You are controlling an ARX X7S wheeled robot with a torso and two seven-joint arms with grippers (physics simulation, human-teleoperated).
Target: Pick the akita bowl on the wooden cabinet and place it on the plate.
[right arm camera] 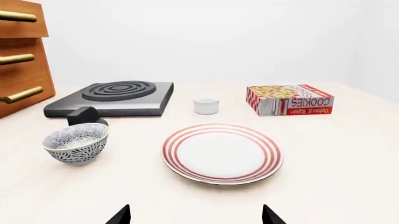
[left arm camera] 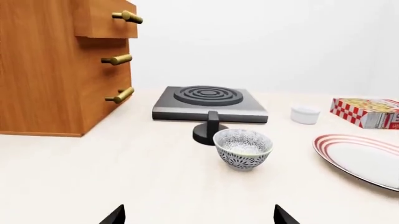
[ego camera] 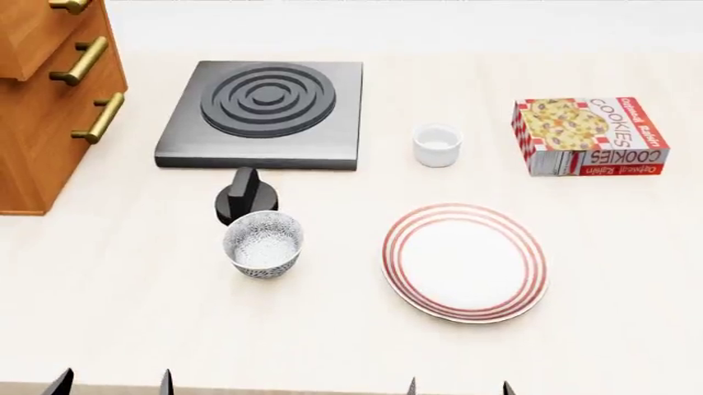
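Note:
The wooden cabinet [ego camera: 44,99] stands at the far left, and its top is out of view. The akita bowl on it is out of view too. A small patterned white-and-grey bowl [ego camera: 263,244] sits upright on the table in front of a black knob [ego camera: 246,196]. The same bowl [left arm camera: 243,148] shows ahead in the left wrist view. The red-ringed plate [ego camera: 465,262] lies to its right, with nothing on it. My left gripper [ego camera: 110,383] and right gripper [ego camera: 459,387] hang open at the near table edge, holding nothing. The right gripper [right arm camera: 196,215] faces the plate [right arm camera: 221,153].
A black stove burner [ego camera: 263,111] lies behind the knob. A plain white cup [ego camera: 437,145] stands right of the burner. A cookies box [ego camera: 590,136] sits at the far right. Brass drawer handles [ego camera: 82,62] stick out from the cabinet front.

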